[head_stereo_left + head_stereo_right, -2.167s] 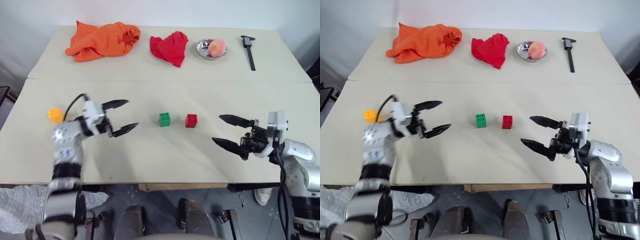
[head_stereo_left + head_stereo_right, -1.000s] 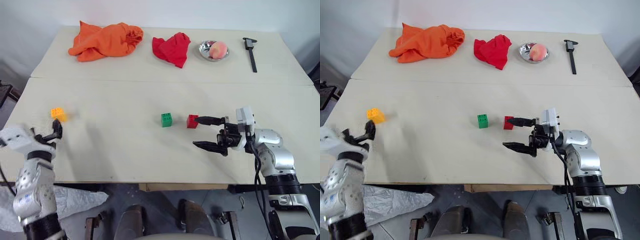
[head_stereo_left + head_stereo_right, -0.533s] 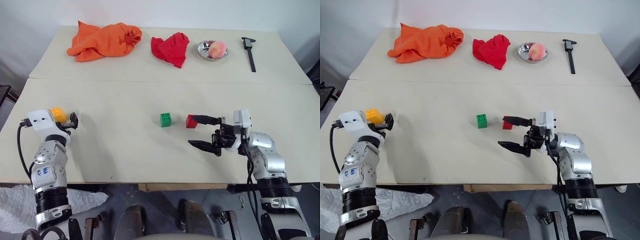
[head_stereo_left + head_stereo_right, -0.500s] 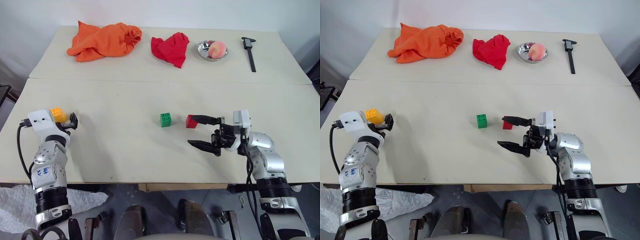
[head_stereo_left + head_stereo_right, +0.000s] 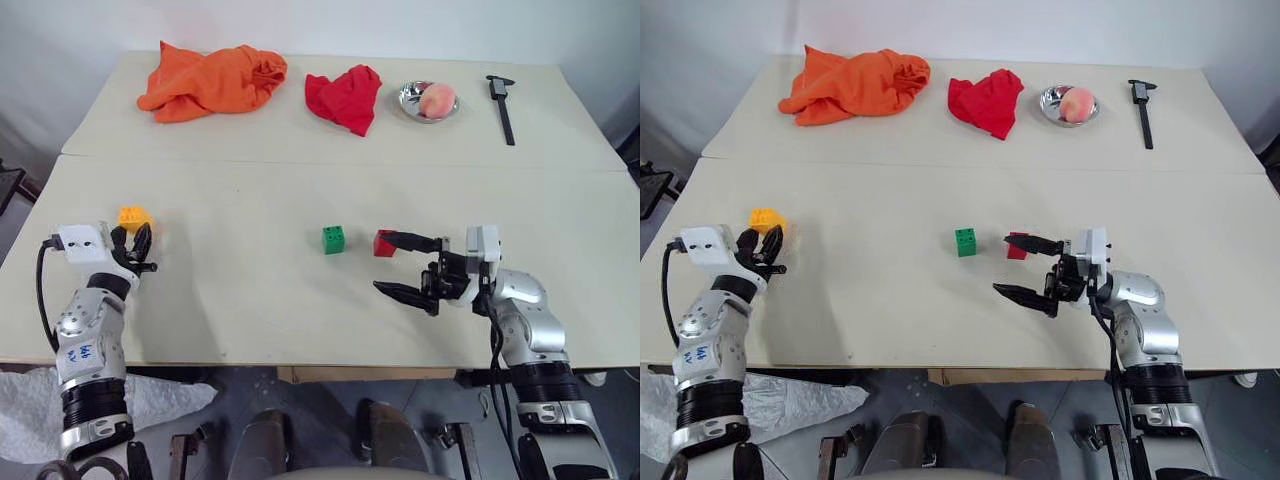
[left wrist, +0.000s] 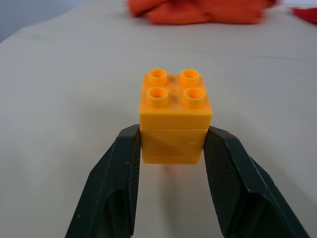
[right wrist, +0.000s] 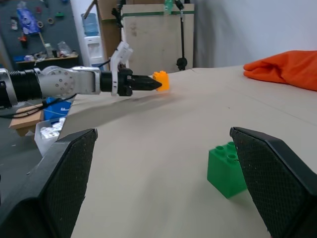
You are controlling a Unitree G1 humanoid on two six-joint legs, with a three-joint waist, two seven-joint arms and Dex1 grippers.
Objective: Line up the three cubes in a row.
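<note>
My left fingers [image 6: 171, 148] are clamped on the lower sides of the yellow-orange cube [image 6: 175, 116], one black pad against each flank, near the left edge of the bench [image 5: 250, 290]; its four studs face up. My right fingers [image 5: 405, 268] stand wide apart with nothing between them, the upper one's tip just beside the red cube [image 5: 384, 243]. The green cube [image 5: 333, 239] sits just left of the red one, the two close but apart, near the middle of the bench and well apart from the yellow-orange one. The stretch of bench between them is bare. Along the far side lie an orange cloth [image 5: 210, 78], a red cloth [image 5: 345, 95], a metal bowl [image 5: 412, 102] holding a peach [image 5: 436, 99], and a dark caliper [image 5: 503, 103].
</note>
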